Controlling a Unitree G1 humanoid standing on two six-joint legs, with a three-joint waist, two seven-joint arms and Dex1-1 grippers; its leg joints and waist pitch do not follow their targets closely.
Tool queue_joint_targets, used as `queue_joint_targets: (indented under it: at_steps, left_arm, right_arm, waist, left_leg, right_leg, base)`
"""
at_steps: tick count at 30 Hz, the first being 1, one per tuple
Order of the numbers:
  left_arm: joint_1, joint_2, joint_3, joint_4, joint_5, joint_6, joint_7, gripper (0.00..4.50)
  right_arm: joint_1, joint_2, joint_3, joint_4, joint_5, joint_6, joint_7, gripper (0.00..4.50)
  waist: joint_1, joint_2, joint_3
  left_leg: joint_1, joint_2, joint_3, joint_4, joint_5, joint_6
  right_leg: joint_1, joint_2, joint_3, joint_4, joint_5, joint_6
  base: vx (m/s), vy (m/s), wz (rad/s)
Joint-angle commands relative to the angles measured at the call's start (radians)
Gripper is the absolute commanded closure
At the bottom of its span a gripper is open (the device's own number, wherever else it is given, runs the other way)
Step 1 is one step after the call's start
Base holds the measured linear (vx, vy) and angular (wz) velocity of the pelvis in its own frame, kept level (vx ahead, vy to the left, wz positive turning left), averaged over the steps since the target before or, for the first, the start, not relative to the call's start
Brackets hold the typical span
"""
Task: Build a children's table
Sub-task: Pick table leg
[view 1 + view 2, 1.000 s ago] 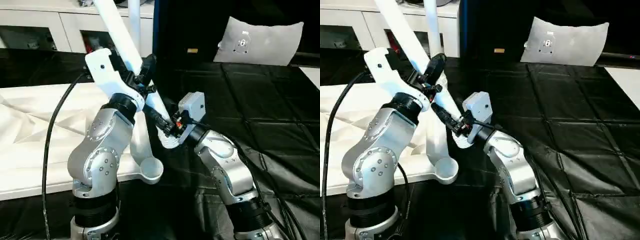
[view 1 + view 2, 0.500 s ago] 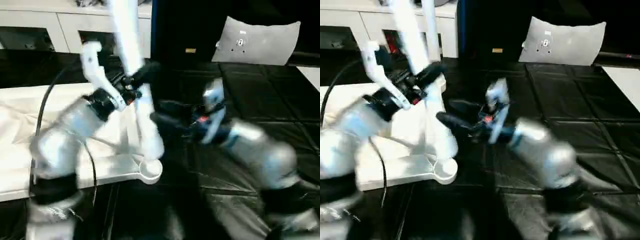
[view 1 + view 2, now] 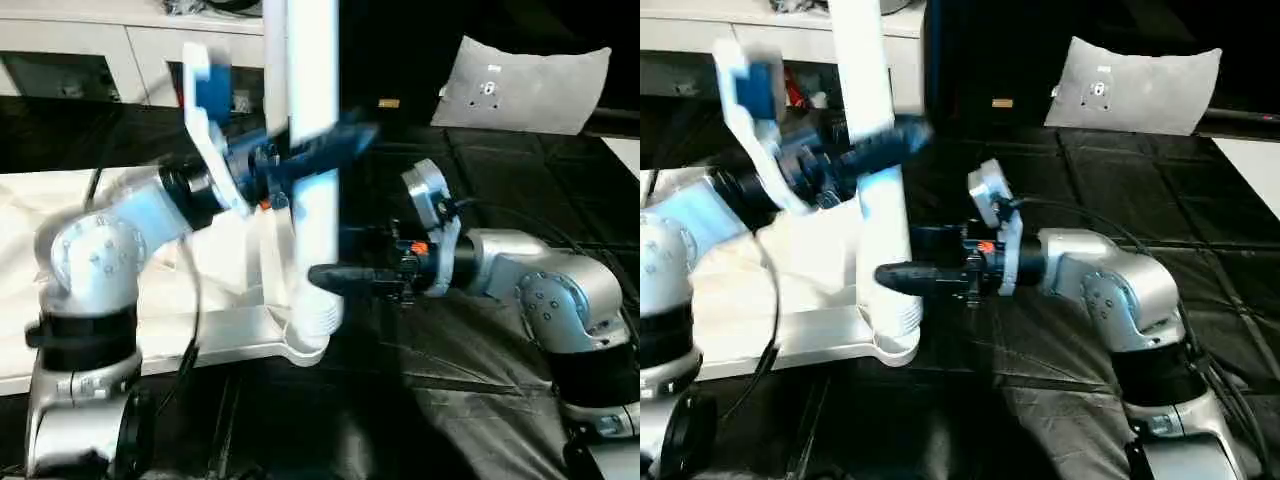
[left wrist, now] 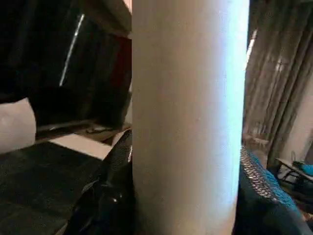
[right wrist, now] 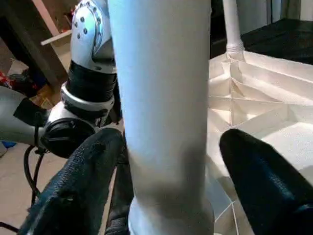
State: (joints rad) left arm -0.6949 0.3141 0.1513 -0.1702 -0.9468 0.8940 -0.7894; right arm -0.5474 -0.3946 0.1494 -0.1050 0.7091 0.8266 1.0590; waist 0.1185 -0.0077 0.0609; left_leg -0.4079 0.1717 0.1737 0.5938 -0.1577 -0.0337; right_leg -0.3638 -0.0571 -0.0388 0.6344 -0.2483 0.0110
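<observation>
The children's table top (image 3: pixel 225 335) lies upside down, ribbed underside up, on the black workbench. A long white leg (image 3: pixel 315 90) stands nearly upright, its threaded end (image 3: pixel 318 315) at the near corner socket (image 3: pixel 305 347). My left gripper (image 3: pixel 305 150) is shut on the leg partway up; its fingers (image 4: pixel 112 196) press both sides. My right gripper (image 3: pixel 335 255) reaches in from the right, low on the leg, and is open. Its fingers (image 5: pixel 83 181) straddle the leg with gaps. Another leg (image 5: pixel 232 24) stands in a far corner.
A black quilted mat (image 3: pixel 490 180) covers the bench to the right. A grey pillow (image 3: pixel 525 85) rests at the back right. White cabinets (image 3: pixel 100 50) stand behind the table top. A black cable (image 3: pixel 190 300) hangs by my left arm.
The leg has swung from a steep tilt to nearly upright over the corner socket. My right gripper let go of its threaded end, opened, and now straddles the lower leg.
</observation>
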Motion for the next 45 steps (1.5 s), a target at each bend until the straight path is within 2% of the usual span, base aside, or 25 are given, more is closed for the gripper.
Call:
queue_joint_targets:
  at_steps: [1,8,16,19,28,30,31,34,35,38,39,45]
  left_arm:
    - [-0.012,-0.003,0.009,0.008,-0.001,-0.012,-0.002,2.69]
    - [-0.022,0.01,0.013,0.032,-0.017,-0.023,-0.029,2.69]
    - [-0.02,0.012,0.012,0.049,-0.003,-0.034,-0.023,2.69]
    - [-0.018,0.011,0.012,0.054,0.005,-0.037,-0.015,2.69]
    - [-0.025,0.012,0.011,0.075,0.035,-0.055,0.016,2.69]
    - [-0.029,0.008,0.015,0.084,0.03,-0.041,0.039,2.69]
    - [-0.025,0.009,0.009,0.077,0.044,-0.051,0.045,2.13]
    - [-0.003,0.007,0.001,0.053,0.056,-0.053,0.069,1.99]
    - [0.018,0.011,-0.011,0.03,0.073,-0.062,0.073,1.93]
    - [0.047,0.021,-0.036,-0.002,0.119,-0.091,0.082,1.55]
    - [0.059,0.019,-0.04,-0.011,0.141,-0.101,0.114,1.55]
    - [0.11,-0.022,-0.073,-0.081,0.221,-0.148,0.226,1.55]
  right_arm:
    - [-0.007,-0.002,0.005,0.0,-0.008,0.002,0.015,1.23]
    - [-0.019,0.009,-0.002,0.01,0.017,0.009,0.013,1.8]
    - [-0.022,0.021,-0.004,0.012,0.025,0.014,0.015,2.47]
    - [-0.016,0.027,-0.001,0.009,0.026,0.013,0.009,2.52]
    - [0.0,0.041,-0.004,0.002,0.016,0.005,-0.011,2.6]
    - [0.006,0.048,-0.003,0.0,0.005,-0.006,-0.025,2.61]
    - [0.011,0.055,-0.005,-0.002,-0.001,-0.014,-0.039,2.61]
    - [0.03,0.083,-0.015,-0.009,-0.026,-0.048,-0.097,2.61]
    - [0.041,0.097,-0.016,-0.011,-0.048,-0.072,-0.128,2.62]
    - [0.055,0.117,-0.018,-0.014,-0.08,-0.107,-0.176,2.62]
    - [0.061,0.134,-0.022,-0.013,-0.101,-0.126,-0.212,2.62]
    - [0.073,0.18,-0.017,-0.01,-0.159,-0.178,-0.308,2.62]
  waist:
    - [0.005,0.005,-0.071]
    - [0.007,0.005,-0.071]
    - [0.017,0.004,-0.071]
    - [0.023,0.006,-0.072]
    - [0.026,0.008,-0.075]
    - [0.026,0.005,-0.076]
    - [0.026,0.004,-0.076]
    - [0.025,0.009,-0.075]
    - [0.025,0.007,-0.075]
    - [0.022,0.009,-0.075]
    - [0.024,0.013,-0.074]
    - [0.022,0.011,-0.072]
  left_leg:
    - [0.039,0.054,-0.02,-0.064,-0.114,-0.035]
    - [0.039,0.054,-0.02,-0.064,-0.134,-0.039]
    - [0.041,0.055,-0.019,-0.065,-0.165,-0.054]
    - [0.043,0.056,-0.02,-0.066,-0.171,-0.061]
    - [0.041,0.054,-0.021,-0.065,-0.16,-0.066]
    - [0.04,0.054,-0.02,-0.064,-0.153,-0.063]
    - [0.039,0.053,-0.02,-0.063,-0.151,-0.062]
    - [0.039,0.055,-0.022,-0.065,-0.154,-0.065]
    - [0.04,0.057,-0.022,-0.066,-0.158,-0.069]
    - [0.041,0.056,-0.022,-0.069,-0.171,-0.082]
    - [0.043,0.058,-0.023,-0.07,-0.18,-0.086]
    - [0.041,0.058,-0.024,-0.073,-0.203,-0.094]
  right_leg:
    - [0.033,-0.083,0.039,-0.057,0.096,-0.227]
    - [0.031,-0.083,0.039,-0.058,0.056,-0.226]
    - [0.028,-0.085,0.042,-0.061,-0.009,-0.214]
    - [0.026,-0.084,0.042,-0.061,-0.024,-0.205]
    - [0.027,-0.083,0.041,-0.058,0.005,-0.197]
    - [0.028,-0.084,0.041,-0.056,0.023,-0.2]
    - [0.028,-0.084,0.041,-0.057,0.024,-0.2]
    - [0.027,-0.084,0.04,-0.056,0.023,-0.197]
    - [0.025,-0.087,0.041,-0.058,0.013,-0.192]
    - [0.025,-0.082,0.04,-0.058,0.002,-0.179]
    - [0.021,-0.084,0.042,-0.059,-0.007,-0.174]
    - [0.023,-0.084,0.043,-0.063,-0.022,-0.164]
  base:
    - [0.0,0.0,0.0]
    - [0.0,0.0,0.0]
    - [0.0,0.0,0.0]
    - [0.0,0.0,0.0]
    - [0.0,0.0,0.0]
    - [0.0,0.0,0.0]
    - [0.0,0.0,0.0]
    - [0.0,0.0,0.0]
    - [0.0,0.0,0.0]
    - [0.0,0.0,0.0]
    - [0.0,0.0,0.0]
    - [0.0,0.0,0.0]
